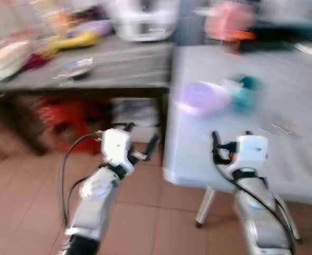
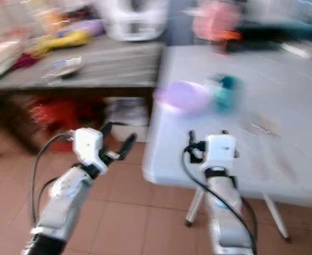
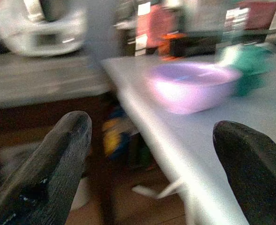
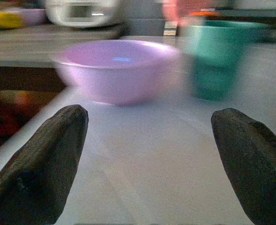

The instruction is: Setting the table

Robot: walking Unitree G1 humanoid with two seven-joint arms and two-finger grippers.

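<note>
All views motion-blurred.

White table takes up the right half of the head view. Lilac bowl sits near its left edge, around 12 o'clock from the right gripper. Teal cup stands just beside the bowl at its 3 o'clock; can't tell if they touch. Both upright, nothing visible inside the bowl.

Right gripper is low over the table's near-left corner, pointed at the bowl and cup. Fingers spread wide, holding nothing; the bowl and cup show between them in the wrist view, well short of contact.

Left gripper is off the table, over the tiled floor, at about 9 o'clock from the table's near corner. Fingers spread wide, empty. Its wrist view looks along the table edge, with bowl and cup ahead.

Some small thin items on the table at 4 to 5 o'clock from the cup, too blurred to identify.

Grey side table butts against the white table at its 9 o'clock. On it: a white appliance at the back, a yellow object, other clutter too smeared to name. Red item underneath. A pink blob at the far end of the white table, unidentifiable.
</note>
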